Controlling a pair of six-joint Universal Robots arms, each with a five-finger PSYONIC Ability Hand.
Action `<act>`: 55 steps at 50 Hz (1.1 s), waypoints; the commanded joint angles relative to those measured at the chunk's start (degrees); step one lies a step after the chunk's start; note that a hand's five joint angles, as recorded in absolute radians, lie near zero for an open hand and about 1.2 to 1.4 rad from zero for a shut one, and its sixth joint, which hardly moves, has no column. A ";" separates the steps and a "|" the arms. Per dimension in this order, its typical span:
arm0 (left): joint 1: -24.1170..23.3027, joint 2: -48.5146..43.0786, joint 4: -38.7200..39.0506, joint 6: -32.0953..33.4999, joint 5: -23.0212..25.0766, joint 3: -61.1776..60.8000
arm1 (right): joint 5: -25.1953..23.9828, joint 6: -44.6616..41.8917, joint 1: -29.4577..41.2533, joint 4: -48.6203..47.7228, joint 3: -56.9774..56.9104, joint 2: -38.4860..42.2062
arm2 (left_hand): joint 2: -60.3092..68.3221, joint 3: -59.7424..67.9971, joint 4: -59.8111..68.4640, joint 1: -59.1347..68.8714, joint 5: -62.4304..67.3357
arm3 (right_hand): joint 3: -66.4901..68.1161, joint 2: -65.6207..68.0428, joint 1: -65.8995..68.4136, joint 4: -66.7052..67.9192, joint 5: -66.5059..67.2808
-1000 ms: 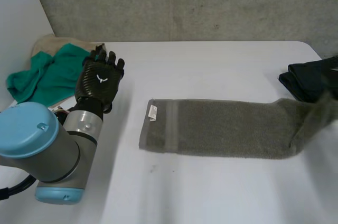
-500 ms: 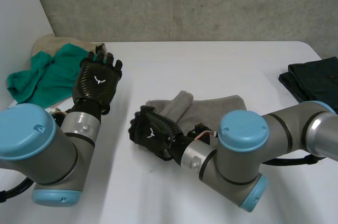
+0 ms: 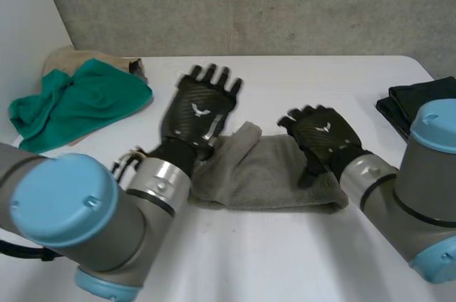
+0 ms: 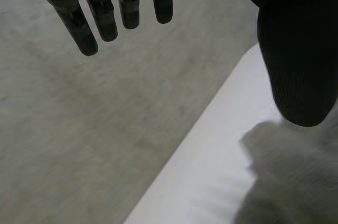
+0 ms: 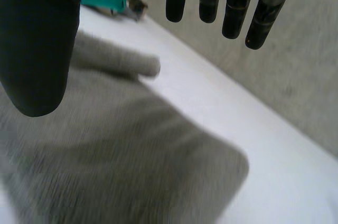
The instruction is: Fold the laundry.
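Towel (image 3: pixel 265 177) lies doubled, front edge bordering open table (image 3: pixel 271 263).

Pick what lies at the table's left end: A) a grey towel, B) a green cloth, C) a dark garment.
B: the green cloth lies at the table's left end; the grey towel is in the middle, the dark garment at the right edge.
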 commanded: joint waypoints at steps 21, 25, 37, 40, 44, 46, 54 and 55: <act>0.98 -22.14 -10.85 11.93 -12.86 15.64 | 3.53 -12.55 -4.18 -5.52 7.99 4.94 | -1.48 -1.87 -1.43 -0.70 -2.47 | 35.24 34.92 36.00 34.26 33.77; 0.45 -20.91 -10.85 11.75 -13.13 13.44 | 4.06 -13.42 -4.00 -6.14 7.99 5.29 | -1.48 -1.87 -1.43 -0.70 -2.47 | 41.62 41.30 42.38 40.64 40.15; -2.28 -11.60 -11.47 5.08 -13.04 8.08 | 4.76 -19.31 -4.09 -5.26 7.55 4.68 | -1.70 -2.08 -1.65 -0.92 -2.68 | 67.66 67.33 68.41 66.67 66.19; -2.02 -8.18 -11.47 4.55 -12.86 6.50 | 6.51 -25.36 -4.00 -4.56 6.94 3.28 | -1.70 -2.08 -1.65 -0.92 -2.68 | 67.66 67.33 68.41 66.67 66.19; -1.05 -4.66 -11.47 4.46 -13.04 5.79 | 8.80 -35.64 -3.74 -4.82 4.92 2.13 | -1.70 -2.08 -1.65 -0.92 -2.68 | 67.66 67.33 68.41 66.67 66.19; -0.09 -3.51 -11.47 4.46 -12.95 5.53 | 8.81 -40.46 -2.69 -5.61 2.64 1.96 | -1.70 -2.08 -1.65 -0.92 -2.68 | 67.66 67.33 68.41 66.67 66.19; 3.87 -0.61 -11.55 4.37 -12.95 4.82 | 2.59 -45.59 14.34 -11.05 -6.33 8.00 | -1.70 -2.08 -1.65 -0.92 -2.68 | 67.66 67.33 68.41 66.67 66.19; 4.48 -0.34 -11.55 4.28 -13.04 4.30 | 1.61 -45.59 15.06 -11.41 -6.60 8.80 | -1.70 -2.08 -1.65 -0.92 -2.68 | 67.66 67.33 68.41 66.67 66.19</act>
